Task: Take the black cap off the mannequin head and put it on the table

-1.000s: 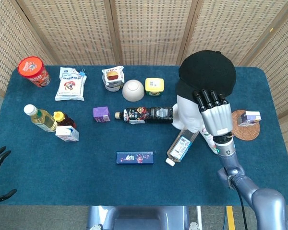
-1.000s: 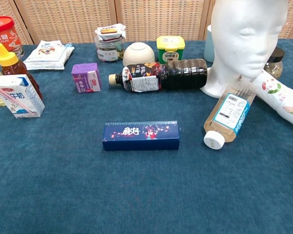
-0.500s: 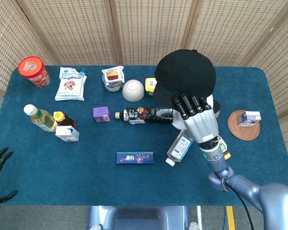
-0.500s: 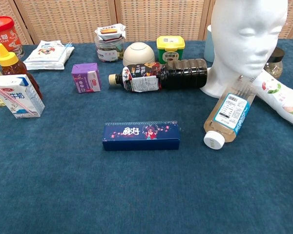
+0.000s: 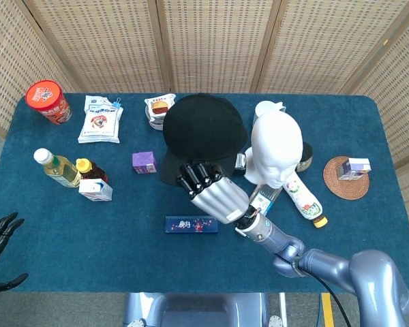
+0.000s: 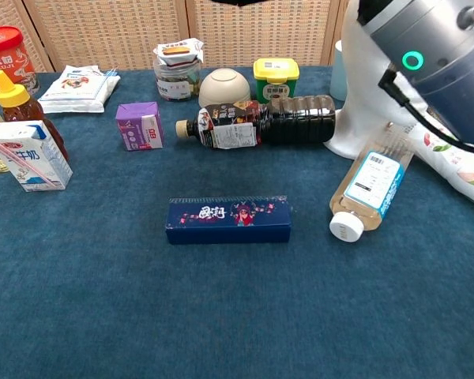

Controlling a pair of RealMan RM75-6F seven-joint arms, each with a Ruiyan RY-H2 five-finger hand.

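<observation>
The black cap (image 5: 203, 133) hangs in the air over the middle of the table, off the white mannequin head (image 5: 276, 148). My right hand (image 5: 208, 189) grips the cap by its brim. The bare mannequin head stands to the cap's right; in the chest view its base (image 6: 355, 126) shows behind my right forearm (image 6: 438, 59). Only a sliver of the cap (image 6: 237, 2) shows at the top edge of the chest view. My left hand (image 5: 0, 235) hangs empty, fingers spread, off the table's near left corner.
Under the cap lie a dark bottle (image 6: 261, 122), a white bowl (image 6: 225, 87) and a yellow-lidded tub (image 6: 276, 77). A blue box (image 5: 191, 224) lies in front. A clear bottle (image 6: 365, 189), purple carton (image 5: 144, 162), milk carton (image 5: 95, 190) and wicker coaster (image 5: 345, 178) are nearby.
My right hand has lifted the cap off the mannequin head and carried it left, over the middle of the table. The head now stands bare. The left hand barely shifted.
</observation>
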